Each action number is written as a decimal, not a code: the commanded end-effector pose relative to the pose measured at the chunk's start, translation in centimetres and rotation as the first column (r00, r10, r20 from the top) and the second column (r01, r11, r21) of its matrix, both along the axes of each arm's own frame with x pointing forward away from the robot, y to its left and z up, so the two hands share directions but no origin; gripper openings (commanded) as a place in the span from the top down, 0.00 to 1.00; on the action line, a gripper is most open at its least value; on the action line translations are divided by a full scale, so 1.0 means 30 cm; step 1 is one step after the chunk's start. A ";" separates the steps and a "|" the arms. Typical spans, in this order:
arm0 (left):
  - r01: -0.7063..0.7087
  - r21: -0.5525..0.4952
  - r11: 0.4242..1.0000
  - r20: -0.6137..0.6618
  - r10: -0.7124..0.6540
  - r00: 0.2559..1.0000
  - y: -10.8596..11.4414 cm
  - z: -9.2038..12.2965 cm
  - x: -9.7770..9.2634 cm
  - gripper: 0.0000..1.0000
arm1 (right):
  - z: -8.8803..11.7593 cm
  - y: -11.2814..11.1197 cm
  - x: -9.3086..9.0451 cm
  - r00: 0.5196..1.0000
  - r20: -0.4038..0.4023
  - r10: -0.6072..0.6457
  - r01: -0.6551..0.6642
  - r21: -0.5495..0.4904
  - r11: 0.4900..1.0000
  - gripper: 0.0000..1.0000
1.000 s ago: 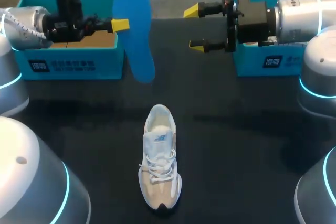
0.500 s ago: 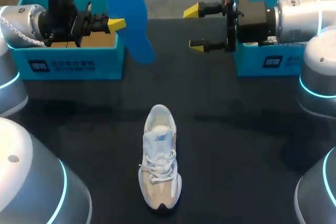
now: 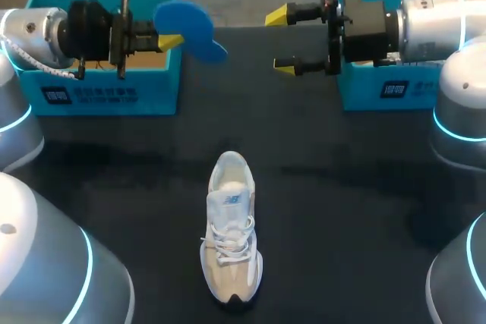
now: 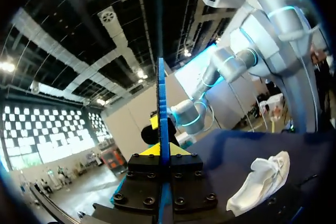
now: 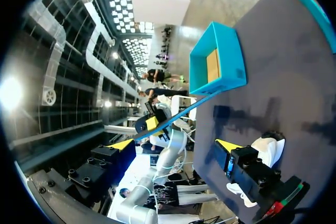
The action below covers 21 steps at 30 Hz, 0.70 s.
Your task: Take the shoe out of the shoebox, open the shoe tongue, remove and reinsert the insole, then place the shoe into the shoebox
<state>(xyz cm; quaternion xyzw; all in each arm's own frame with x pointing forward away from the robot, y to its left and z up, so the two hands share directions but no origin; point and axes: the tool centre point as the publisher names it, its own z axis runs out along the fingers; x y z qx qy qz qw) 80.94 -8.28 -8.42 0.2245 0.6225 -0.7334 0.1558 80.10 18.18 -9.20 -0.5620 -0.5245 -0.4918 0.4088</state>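
Left claw: clamped on the blue insole. In the left wrist view the insole runs edge-on straight out between the two fingers.
Insole: in the air at far left, over the right end of the shoebox, held steeply upright. I judge it is held clear of everything so that it can be turned and lined up with the shoe.
Right claw: fingers wide apart with nothing between them. It hangs at the far side just right of centre, pointing left towards the insole — placed, I would guess, to steady the shoe or take over.
Shoe: out of the box, upright on its sole in the near middle of the table, heel far and toe near, well apart from both claws. The mouth faces up, which should let the insole enter from above.
Second blue box: far right, behind the right arm.
Writing: each box has a white printed label on its front wall and the shoe's tongue carries a small logo — none of it read here.
Stage: removal looks done; reinsertion is next.
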 end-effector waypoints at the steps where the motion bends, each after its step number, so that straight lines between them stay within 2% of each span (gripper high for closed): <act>1: 0.015 0.008 1.000 0.086 -0.016 0.996 -0.002 -0.010 0.013 1.00 | -0.002 0.005 0.000 1.000 0.000 -0.002 0.002 0.000 1.000 0.00; 8: 0.009 0.015 1.000 0.259 -0.013 0.966 -0.008 -0.001 0.021 1.00 | -0.002 0.005 0.000 1.000 0.000 -0.002 0.002 0.000 1.000 0.00; 13: 0.014 -0.004 1.000 0.431 -0.011 0.902 -0.010 -0.013 0.015 1.00 | -0.002 0.005 0.000 1.000 0.000 -0.002 0.002 0.000 1.000 0.00; 21: 0.030 -0.029 0.999 0.573 -0.008 0.820 -0.022 -0.036 0.017 1.00 | -0.002 0.005 0.000 1.000 0.000 -0.002 0.002 0.000 1.000 0.00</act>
